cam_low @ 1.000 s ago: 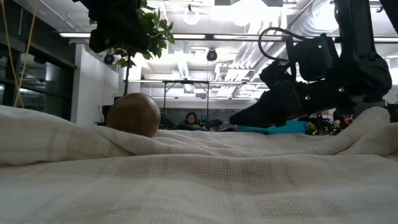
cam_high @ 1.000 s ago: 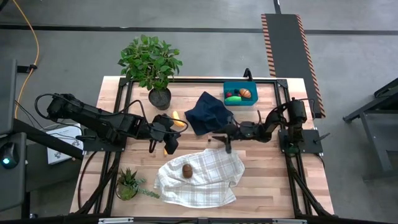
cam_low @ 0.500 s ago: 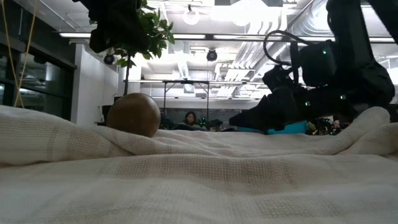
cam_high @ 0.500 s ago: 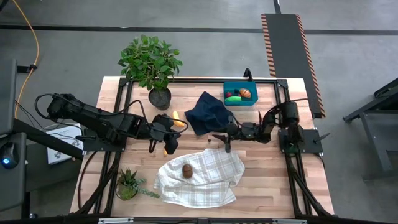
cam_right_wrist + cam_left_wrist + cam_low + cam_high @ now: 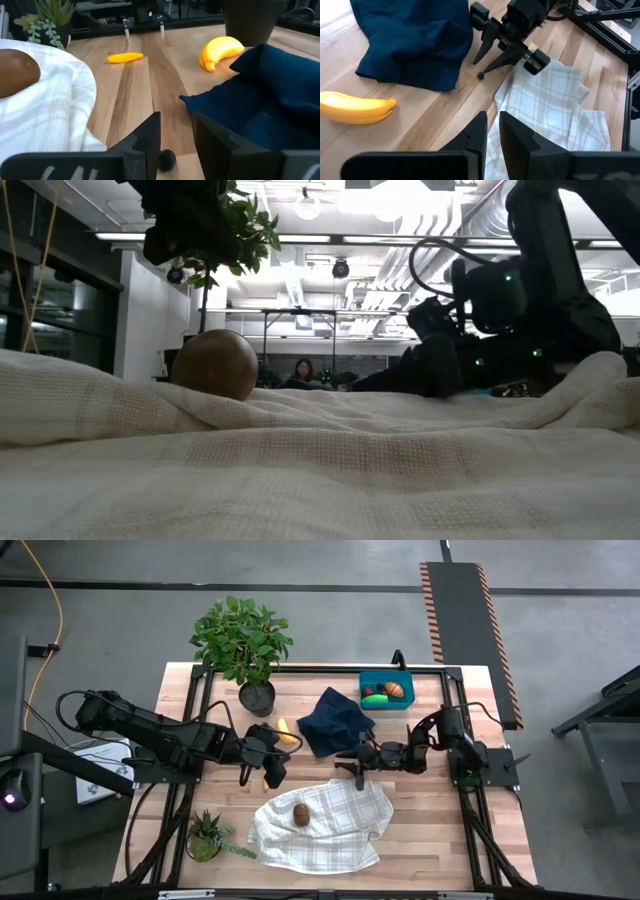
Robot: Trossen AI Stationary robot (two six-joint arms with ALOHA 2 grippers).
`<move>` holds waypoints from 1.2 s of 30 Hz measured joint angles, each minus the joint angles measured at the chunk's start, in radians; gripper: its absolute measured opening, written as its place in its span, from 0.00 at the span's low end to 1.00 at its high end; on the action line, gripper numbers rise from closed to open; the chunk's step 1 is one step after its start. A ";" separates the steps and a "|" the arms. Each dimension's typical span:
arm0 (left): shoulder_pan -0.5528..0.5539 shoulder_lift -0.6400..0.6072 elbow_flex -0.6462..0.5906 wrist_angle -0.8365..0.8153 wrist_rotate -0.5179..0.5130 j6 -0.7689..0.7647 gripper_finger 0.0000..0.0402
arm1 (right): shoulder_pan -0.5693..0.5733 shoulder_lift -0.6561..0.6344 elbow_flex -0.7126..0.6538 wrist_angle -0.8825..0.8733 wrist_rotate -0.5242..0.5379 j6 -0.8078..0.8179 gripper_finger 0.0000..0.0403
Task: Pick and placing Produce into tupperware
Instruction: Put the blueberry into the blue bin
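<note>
Since earlier, right gripper [image 5: 358, 766] slid left at frame centre, fingers partly apart, straddling the tiny dark cherry [image 5: 167, 159], gripping nothing yet.

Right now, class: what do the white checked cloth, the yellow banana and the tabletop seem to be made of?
White checked cloth: soft woven fabric, matte; it folds and shows a ribbed weave.
Yellow banana: probably moulded plastic, smooth with a slight sheen.
Tabletop: light wooden planks, with visible grain and seams.
</note>
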 joint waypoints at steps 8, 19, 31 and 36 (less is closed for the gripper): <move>0.000 0.000 0.000 -0.003 0.003 0.013 0.10 | 0.000 0.001 0.020 -0.044 -0.009 0.008 0.27; 0.000 0.000 0.000 -0.004 0.003 0.023 0.10 | 0.000 0.001 0.018 -0.117 -0.023 0.018 0.45; 0.000 0.000 0.000 -0.003 0.003 0.023 0.10 | 0.001 -0.003 0.019 -0.178 -0.018 -0.008 0.39; 0.000 0.000 0.000 -0.002 0.003 0.023 0.10 | 0.001 -0.003 0.019 -0.187 -0.018 -0.012 0.38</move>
